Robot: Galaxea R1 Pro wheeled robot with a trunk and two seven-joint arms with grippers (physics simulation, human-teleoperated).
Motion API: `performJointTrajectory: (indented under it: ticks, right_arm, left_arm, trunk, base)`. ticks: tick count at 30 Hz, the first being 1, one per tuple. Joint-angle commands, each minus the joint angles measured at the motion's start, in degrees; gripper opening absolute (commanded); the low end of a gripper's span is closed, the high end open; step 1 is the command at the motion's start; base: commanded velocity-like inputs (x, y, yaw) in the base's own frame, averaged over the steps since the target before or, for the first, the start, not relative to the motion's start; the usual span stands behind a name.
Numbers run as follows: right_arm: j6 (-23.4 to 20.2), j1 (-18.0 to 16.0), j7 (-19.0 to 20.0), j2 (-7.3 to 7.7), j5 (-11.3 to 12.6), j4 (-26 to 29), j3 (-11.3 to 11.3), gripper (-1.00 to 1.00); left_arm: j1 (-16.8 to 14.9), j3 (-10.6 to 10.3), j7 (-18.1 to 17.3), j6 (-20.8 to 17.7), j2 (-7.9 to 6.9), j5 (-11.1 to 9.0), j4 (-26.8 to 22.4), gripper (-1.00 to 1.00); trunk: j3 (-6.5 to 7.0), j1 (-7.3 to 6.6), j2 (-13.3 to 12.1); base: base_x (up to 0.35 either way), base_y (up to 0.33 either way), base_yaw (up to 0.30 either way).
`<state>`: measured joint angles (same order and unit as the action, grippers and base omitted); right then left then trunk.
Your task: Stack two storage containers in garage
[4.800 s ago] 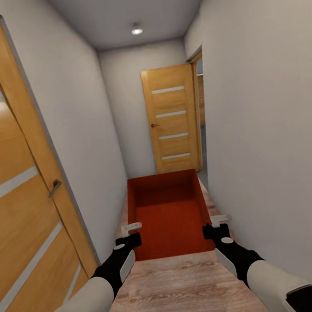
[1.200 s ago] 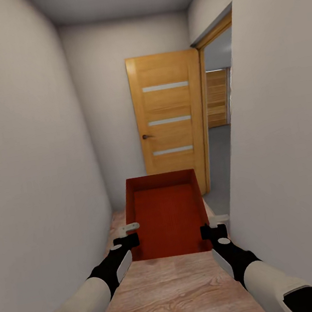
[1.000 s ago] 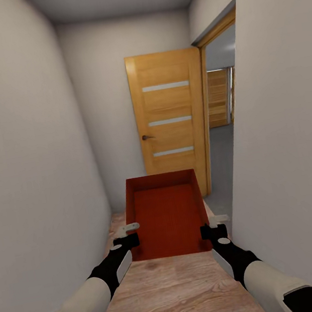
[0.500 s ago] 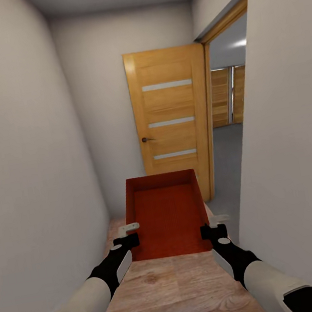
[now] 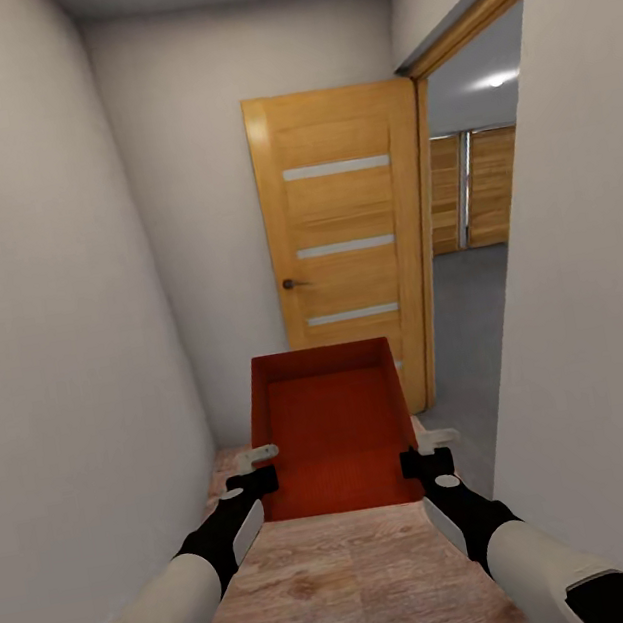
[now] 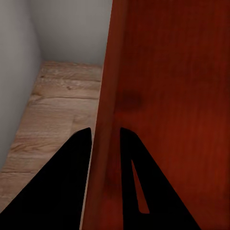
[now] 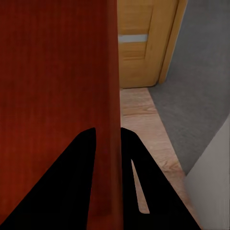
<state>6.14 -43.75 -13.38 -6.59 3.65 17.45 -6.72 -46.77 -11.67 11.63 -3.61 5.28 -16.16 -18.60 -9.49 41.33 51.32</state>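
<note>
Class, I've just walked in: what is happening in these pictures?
The robot carries one red-orange storage container down a narrow hallway. Its left tool is clamped on the container's left wall, its right tool on the right wall. Ahead stands an open wooden door; to its right a doorway shows a grey floor.

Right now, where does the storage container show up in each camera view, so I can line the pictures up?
Head view: storage container at lower centre, held between left gripper and right gripper.
Left wrist view: its side wall runs upward from between the gripper's fingers.
Right wrist view: its wall beside the wooden door.
Shared landmark: wood-plank floor.
</note>
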Motion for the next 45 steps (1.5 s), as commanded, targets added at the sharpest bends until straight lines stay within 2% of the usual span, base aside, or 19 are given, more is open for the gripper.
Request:
performJointTrajectory:
  ticks: [1, 15, 29, 45]
  right_arm:
    - [0.3, -0.1, -3.0, 0.09, 0.7, -0.1, 2.6, -1.0]
    - [0.3, -0.1, -3.0, 0.09, 0.7, -0.1, 2.6, -1.0]
    - [0.4, -0.1, -3.0, 0.09, 0.8, -0.1, 2.6, -1.0]
    - [0.4, -0.1, -3.1, 0.02, 0.8, -0.1, 2.6, -1.0]
  left_arm:
    - [0.0, -0.6, 4.7, -0.3, -2.47, 0.9, -0.3, -1.0]
    - [0.0, -0.6, 4.7, -0.3, -2.55, 0.9, -0.3, -1.0]
    - [0.0, -0.6, 4.7, -0.3, -2.56, 0.9, -0.3, -1.0]
    - [0.0, -0.5, 4.7, -0.3, -2.64, 0.9, -0.4, -1.0]
  trunk:
    - [-0.08, 0.04, 0.1]
    - [-0.08, 0.04, 0.1]
    - [-0.08, 0.04, 0.1]
    - [-0.08, 0.04, 0.1]
  base:
    - [0.326, 0.0, 0.0]
    - [0.326, 0.014, 0.0]
    - [0.326, 0.133, -0.008]
    - [0.322, 0.16, -0.224]
